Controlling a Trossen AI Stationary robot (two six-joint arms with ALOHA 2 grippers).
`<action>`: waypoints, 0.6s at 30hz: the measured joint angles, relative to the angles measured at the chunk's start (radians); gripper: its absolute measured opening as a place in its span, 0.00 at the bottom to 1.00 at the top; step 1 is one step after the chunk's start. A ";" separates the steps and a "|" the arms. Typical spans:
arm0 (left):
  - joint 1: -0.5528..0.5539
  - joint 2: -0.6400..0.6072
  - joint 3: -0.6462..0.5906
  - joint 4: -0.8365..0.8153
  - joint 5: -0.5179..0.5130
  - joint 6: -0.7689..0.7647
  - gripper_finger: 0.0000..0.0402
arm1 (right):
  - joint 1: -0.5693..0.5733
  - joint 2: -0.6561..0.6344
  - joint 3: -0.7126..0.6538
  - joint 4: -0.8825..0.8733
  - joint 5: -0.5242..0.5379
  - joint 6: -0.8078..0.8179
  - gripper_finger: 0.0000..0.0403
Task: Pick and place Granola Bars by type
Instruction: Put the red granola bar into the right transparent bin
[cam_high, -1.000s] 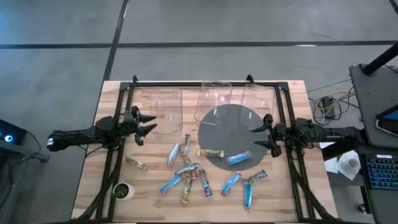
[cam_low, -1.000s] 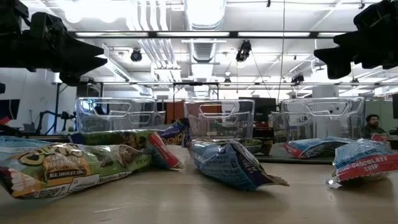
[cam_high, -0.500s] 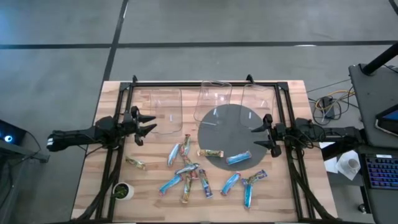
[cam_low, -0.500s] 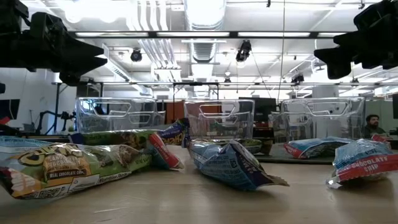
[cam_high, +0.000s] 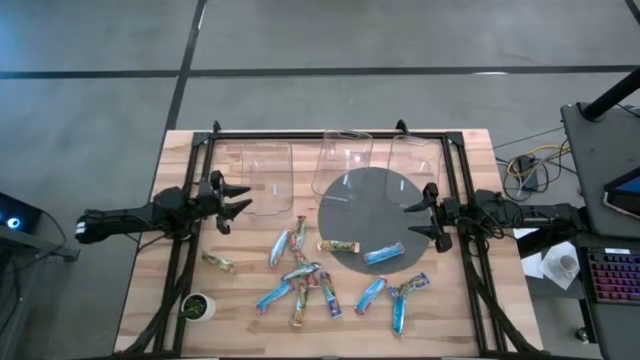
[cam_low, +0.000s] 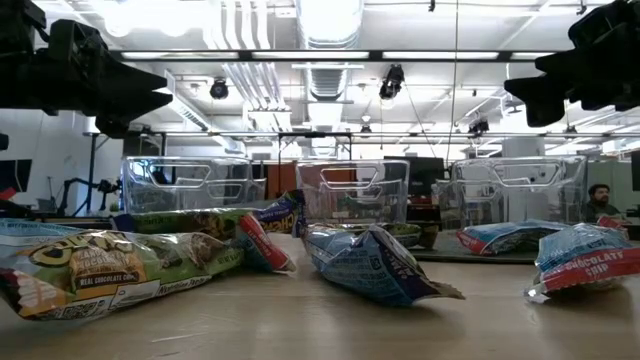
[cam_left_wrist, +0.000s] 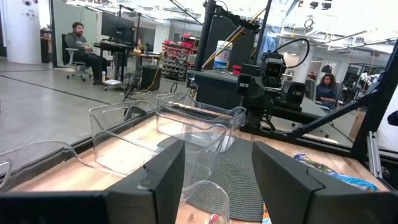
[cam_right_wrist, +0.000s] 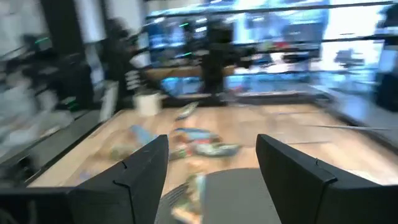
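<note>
Nothing sorted: every granola bar (cam_high: 300, 272) lies loose, bins (cam_high: 262, 172) bare (both grippers (cam_high: 232, 203) (cam_high: 418, 220) released, holding nothing).

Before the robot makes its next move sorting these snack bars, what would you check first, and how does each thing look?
1. Left gripper open and empty: ok.
2. Right gripper open and empty: ok.
3. Three clear bins upright at the table's far edge: ok.
4. Bins free of bars: ok in the high view.
5. Granola bars each free to grasp: not ok, several in the middle overlap.
6. Blue bar on the grey mat lies apart from the others: ok.
</note>
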 joint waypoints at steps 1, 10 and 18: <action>0.000 0.000 0.000 0.000 0.000 0.000 0.43 | 0.000 0.003 0.000 0.001 0.044 0.036 0.58; 0.000 0.000 0.000 -0.002 0.000 0.000 0.43 | 0.002 0.033 0.000 0.007 0.171 0.857 0.58; 0.000 0.003 0.000 -0.002 0.000 0.000 0.43 | 0.011 0.093 0.000 0.104 0.152 0.984 0.58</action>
